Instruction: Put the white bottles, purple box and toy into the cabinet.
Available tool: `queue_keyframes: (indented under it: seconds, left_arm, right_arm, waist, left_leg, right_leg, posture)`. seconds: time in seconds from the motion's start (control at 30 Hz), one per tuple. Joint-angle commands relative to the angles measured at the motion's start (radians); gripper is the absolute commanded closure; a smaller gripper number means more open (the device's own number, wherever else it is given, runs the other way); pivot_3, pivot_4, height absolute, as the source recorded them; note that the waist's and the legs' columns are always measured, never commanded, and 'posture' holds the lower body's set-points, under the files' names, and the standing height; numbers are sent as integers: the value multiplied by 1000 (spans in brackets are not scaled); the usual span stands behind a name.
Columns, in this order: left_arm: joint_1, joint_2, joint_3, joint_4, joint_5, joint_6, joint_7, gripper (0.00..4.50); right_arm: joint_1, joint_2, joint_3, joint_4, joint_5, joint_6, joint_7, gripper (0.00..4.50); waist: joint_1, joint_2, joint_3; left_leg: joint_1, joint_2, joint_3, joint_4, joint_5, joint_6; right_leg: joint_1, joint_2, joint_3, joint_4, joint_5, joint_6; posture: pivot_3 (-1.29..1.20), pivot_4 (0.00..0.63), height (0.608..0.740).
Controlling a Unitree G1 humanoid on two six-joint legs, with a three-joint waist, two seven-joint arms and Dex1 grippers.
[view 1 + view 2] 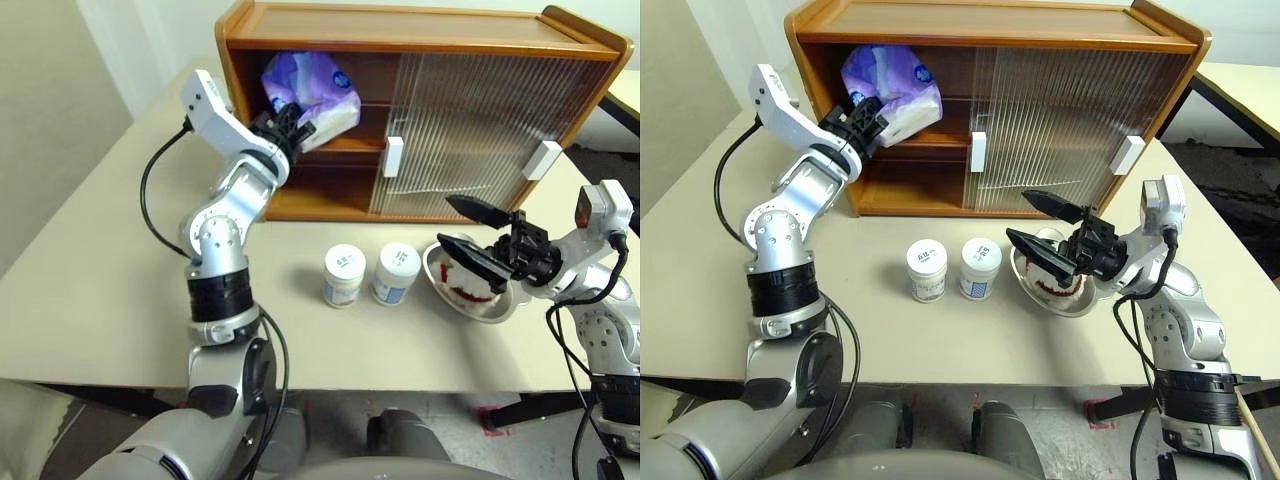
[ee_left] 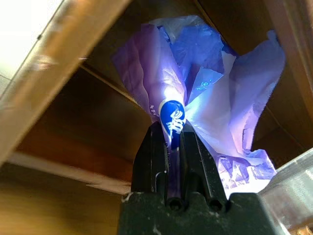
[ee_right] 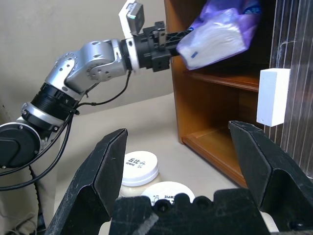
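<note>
Holding the purple box in the cabinet

The purple box is being pinched by the left hand inside the cabinet, above its shelf. The right hand is being held wide apart near the white bottles on the tabletop.

A plain indoor test room, lab-like rather than a home; a beige table stands by blank pale walls; a small wooden cabinet sits on it; a 2nd table's dark-edged corner shows at the right; grey floor beyond.
</note>
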Motion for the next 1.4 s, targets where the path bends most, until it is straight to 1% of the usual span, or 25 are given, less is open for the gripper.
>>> queue_keyframes:
  seconds: [0.03, 0.1, 0.17, 0.2, 0.23, 0.3, 0.33, 0.5, 0.57, 0.6, 0.63, 0.7, 0.77, 0.8, 0.93, 1.0, 1.03, 1.07, 1.2, 1.3, 1.4]
  left_arm:
    - [-24, -8, 1, 44, 23, -27, 1, 3450]
    - [-25, -9, 0, 42, 19, -24, -2, 2710]
    - [-15, -3, -1, 22, 4, 0, -5, 1843]
    - [-7, 2, -2, 11, -1, 10, -6, 1618]
    - [-2, 4, -2, 4, -4, 16, -7, 1150]
    - [9, 9, -5, -12, -8, 30, -8, 385]
    - [27, 28, -23, -39, -8, 64, -22, 24]
    - [113, 114, -95, -163, 5, 178, -71, 24]
    - [171, 203, -139, -245, 18, 235, -122, 24]
    - [205, 269, -174, -289, 32, 250, -174, 24]
    - [227, 312, -197, -316, 42, 255, -211, 24]
    - [265, 370, -222, -357, 34, 238, -299, 382]
    - [276, 385, -223, -382, 1, 231, -367, 984]
    - [277, 385, -224, -388, -4, 228, -389, 1396]
    - [270, 407, -273, -387, 57, 192, -458, 2982]
    - [253, 418, -332, -356, 128, 149, -489, 3721]
    - [248, 418, -347, -344, 152, 135, -498, 4167]
    - [236, 404, -357, -312, 180, 113, -497, 4475]
    - [198, 381, -380, -209, 278, 46, -500, 4475]
    - [156, 384, -395, -115, 365, -17, -507, 4475]
    - [114, 373, -386, -31, 416, -64, -519, 4475]
  right_arm:
    - [6, -4, 1, -5, -14, -15, 4, 0]
    - [12, -5, 0, -8, -14, -18, 4, 0]
    - [20, -6, -5, -14, -13, -19, -1, 0]
    - [24, -5, -5, -19, -13, -19, -4, 0]
    - [26, -5, -4, -22, -13, -18, -6, 0]
    - [30, -5, -2, -30, -13, -17, -10, 0]
    - [30, -3, 1, -39, -14, -12, -18, 0]
    - [28, -4, 5, -61, -11, 2, -38, 0]
    - [25, -9, 3, -63, -9, 8, -41, 0]
    - [23, -11, 1, -60, -7, 9, -40, 0]
    - [22, -13, -1, -58, -6, 10, -40, 0]
    - [17, -14, -4, -42, -6, 7, -31, 0]
    - [8, -14, -9, -20, -5, -1, -20, 0]
    - [4, -13, -11, -12, -4, -3, -17, 0]
    - [-9, -12, -13, 17, -8, -13, -1, 0]
    - [-4, -8, -11, 24, -13, -22, 6, 0]
    - [-2, -7, -10, 26, -14, -26, 8, 0]
    - [2, -4, -8, 26, -16, -32, 9, 0]
    - [10, 3, -3, 19, -21, -42, 6, 0]
    - [19, 5, -1, 6, -24, -42, -2, 0]
    - [28, 9, 4, -10, -26, -38, -17, 0]
  waist:
    - [-1, 0, 0]
    - [-1, 0, 0]
    - [-2, 0, 0]
    - [-2, 0, 0]
    - [-2, 0, 0]
    - [-3, 0, 0]
    - [-3, 0, 0]
    - [-7, 0, 0]
    - [-12, 0, 0]
    - [-18, 0, 0]
    - [-21, 0, 0]
    - [-28, 0, 0]
    - [-27, 0, 0]
    - [-27, 0, 0]
    - [-30, 0, 0]
    - [-30, 0, 0]
    - [-31, 0, 0]
    - [-30, 1, 0]
    - [-32, 1, 0]
    - [-31, 1, 0]
    - [-31, 0, 0]
  left_leg:
    - [0, 0, 0, 0, 0, 0]
    - [0, 0, 0, 0, 0, 0]
    - [0, 0, 0, 0, 0, 0]
    - [0, 0, 0, 0, 0, 0]
    - [0, 0, 0, 0, 0, 0]
    - [0, 0, 0, 0, 0, 0]
    - [0, 0, 0, 0, 0, 0]
    - [1, 1, 0, 0, 0, 0]
    - [1, 1, 0, 0, 0, 0]
    - [1, 1, 0, -1, 0, 0]
    - [1, 2, 0, -1, 0, 0]
    - [1, 4, 0, -1, 0, -1]
    - [1, 5, 0, 0, -1, -2]
    - [1, 4, 0, 0, -1, -2]
    - [1, 4, 0, 0, 0, -1]
    - [1, 3, 0, 0, 1, 1]
    - [1, 1, 0, 0, 1, 1]
    - [1, 1, 0, 0, 1, 1]
    - [1, 1, 0, 0, 1, 1]
    - [1, 2, 0, 0, 1, 1]
    - [1, 3, 0, 0, 1, 1]
  right_leg:
    - [0, 0, 0, 0, 0, 0]
    - [0, 0, 0, 0, 0, 0]
    - [0, 0, 0, 0, 0, 0]
    - [0, 0, 0, 0, 0, 0]
    - [0, 0, 0, 0, 0, 0]
    - [0, 0, 0, 0, 0, 0]
    - [0, 0, 0, 0, 0, 0]
    - [0, 1, 0, 1, 0, 0]
    - [0, 0, 0, 2, 0, 0]
    - [-1, 0, 1, 2, 0, 0]
    - [-1, 0, 1, 2, 0, 0]
    - [-1, 0, 0, 2, -1, -1]
    - [0, 0, 0, 2, -1, -1]
    - [0, -1, -1, 2, -1, -1]
    - [0, -1, 0, 1, -1, -1]
    - [0, -1, 0, 1, -1, -1]
    - [0, 0, 0, 1, -1, -1]
    - [0, 0, 0, 1, -1, -1]
    - [0, 0, 1, 1, -2, -1]
    - [0, 0, 1, 1, -2, -1]
    - [0, 0, 1, 1, -2, -1]
  posture:
    - [153, 0, 740]
    - [143, 0, 740]
    - [139, 0, 740]
    - [137, 0, 740]
    - [137, 0, 740]
    - [135, 0, 740]
    - [135, 0, 740]
    - [133, 0, 740]
    - [138, 0, 740]
    - [144, 0, 740]
    - [144, 0, 740]
    - [152, 0, 740]
    - [157, 0, 740]
    - [157, 0, 740]
    - [161, 0, 740]
    - [161, 0, 740]
    - [161, 0, 740]
    - [160, 0, 740]
    - [149, 0, 740]
    - [137, 0, 740]
    - [132, 0, 740]
